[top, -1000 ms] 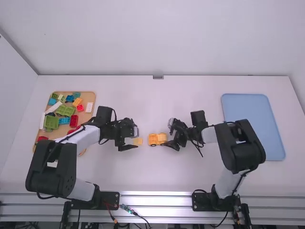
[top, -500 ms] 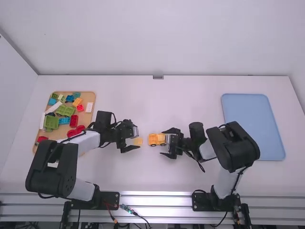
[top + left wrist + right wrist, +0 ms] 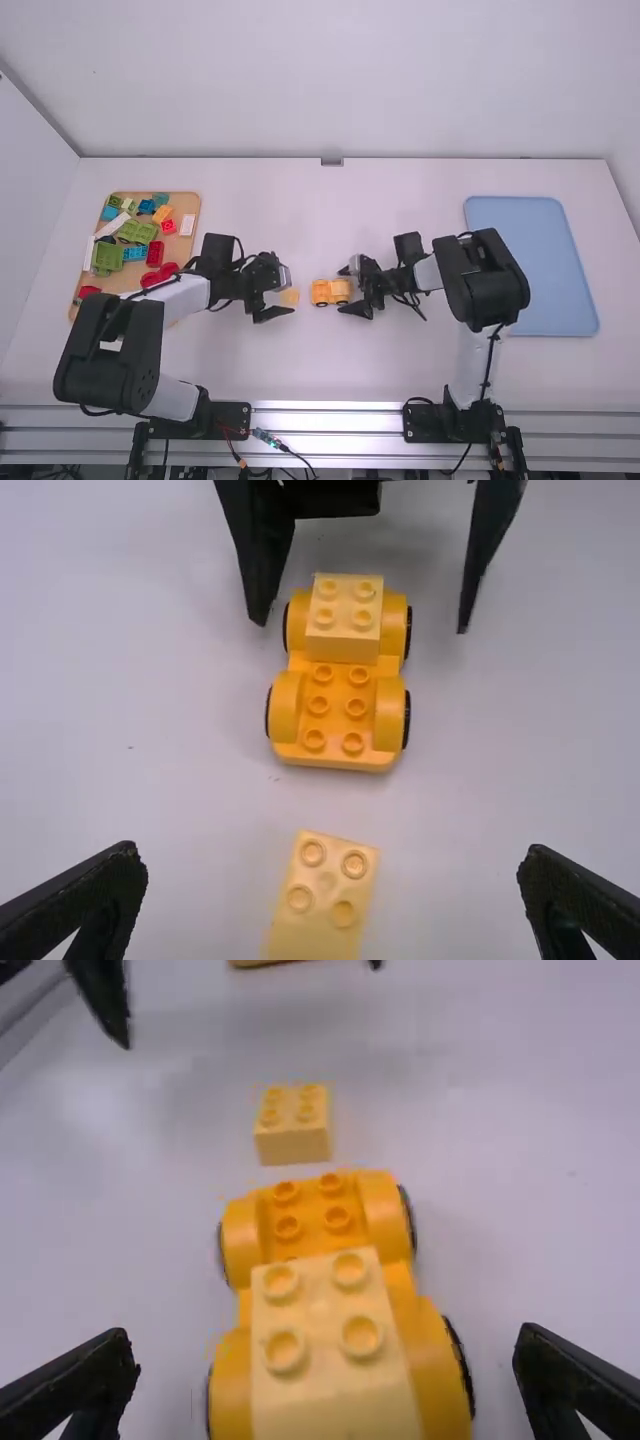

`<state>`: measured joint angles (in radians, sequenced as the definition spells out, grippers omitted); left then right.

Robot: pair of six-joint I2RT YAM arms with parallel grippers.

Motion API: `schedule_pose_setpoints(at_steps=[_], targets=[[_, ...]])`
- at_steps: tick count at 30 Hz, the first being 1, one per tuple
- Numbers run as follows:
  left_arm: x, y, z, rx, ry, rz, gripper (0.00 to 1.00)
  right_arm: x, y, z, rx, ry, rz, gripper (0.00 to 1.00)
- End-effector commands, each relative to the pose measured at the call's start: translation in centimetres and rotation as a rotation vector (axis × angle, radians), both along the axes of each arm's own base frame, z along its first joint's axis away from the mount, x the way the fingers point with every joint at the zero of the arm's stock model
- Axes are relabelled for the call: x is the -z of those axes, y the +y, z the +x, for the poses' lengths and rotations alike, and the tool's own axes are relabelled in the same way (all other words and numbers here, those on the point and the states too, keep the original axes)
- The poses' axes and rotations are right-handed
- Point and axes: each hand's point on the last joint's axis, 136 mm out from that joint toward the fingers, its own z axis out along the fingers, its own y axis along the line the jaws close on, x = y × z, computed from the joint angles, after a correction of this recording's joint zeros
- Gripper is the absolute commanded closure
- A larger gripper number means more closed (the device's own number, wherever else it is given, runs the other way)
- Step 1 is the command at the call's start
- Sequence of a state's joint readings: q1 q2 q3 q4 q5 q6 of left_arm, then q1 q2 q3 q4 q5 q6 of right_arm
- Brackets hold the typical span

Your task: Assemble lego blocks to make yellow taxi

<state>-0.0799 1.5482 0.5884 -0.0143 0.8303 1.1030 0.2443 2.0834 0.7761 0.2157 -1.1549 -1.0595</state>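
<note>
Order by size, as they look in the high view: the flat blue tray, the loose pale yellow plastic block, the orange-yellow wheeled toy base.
1. Flat blue tray
2. Orange-yellow wheeled toy base
3. Loose pale yellow plastic block

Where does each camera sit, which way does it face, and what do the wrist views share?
High view: above and behind the arms, looking forward and down at the table; left arm and right arm show.
Left wrist view: on that wrist, facing the loose block and, beyond it, the car; left gripper near, right gripper opposite.
Right wrist view: on that wrist, facing back across the car; right gripper near, left gripper's fingers beyond.
Both wrist views share car and block.
</note>
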Motion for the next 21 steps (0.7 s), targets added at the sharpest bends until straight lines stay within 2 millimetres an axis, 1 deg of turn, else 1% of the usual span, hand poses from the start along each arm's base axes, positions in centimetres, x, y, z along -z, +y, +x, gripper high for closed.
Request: schedule_pose_setpoints(at_steps=[1,5,8,11,13,18,21], targets=[[0.8,-0.4,-0.9,0.023,0.018,-0.018,0.01,-0.4,0.8,-0.9,-0.090,-0.099,0.053,0.01],[1.3,-0.4,-0.8,0.007,0.018,-0.027,0.01,0.0,1.3,-1.3,-0.091,-0.119,0.042,0.01],[1.4,-0.3,-0.7,-0.008,0.018,-0.030,0.01,1.4,1.7,0.0,0.015,-0.129,-0.047,0.01],[1.4,-0.4,-0.8,-0.005,0.024,-0.034,0.01,1.7,1.9,0.2,0.066,-0.154,-0.061,0.01],[1.4,-0.4,-0.9,-0.006,0.030,-0.032,0.01,1.7,1.7,0.1,0.096,-0.182,-0.060,0.01],[1.7,-0.4,-1.0,0.025,0.000,-0.018,0.01,1.7,1.5,-0.6,0.101,-0.211,-0.050,0.01],[2.5,-0.3,-0.9,0.046,-0.003,-0.004,0.01,1.6,1.4,-0.6,0.110,-0.203,-0.047,0.01]])
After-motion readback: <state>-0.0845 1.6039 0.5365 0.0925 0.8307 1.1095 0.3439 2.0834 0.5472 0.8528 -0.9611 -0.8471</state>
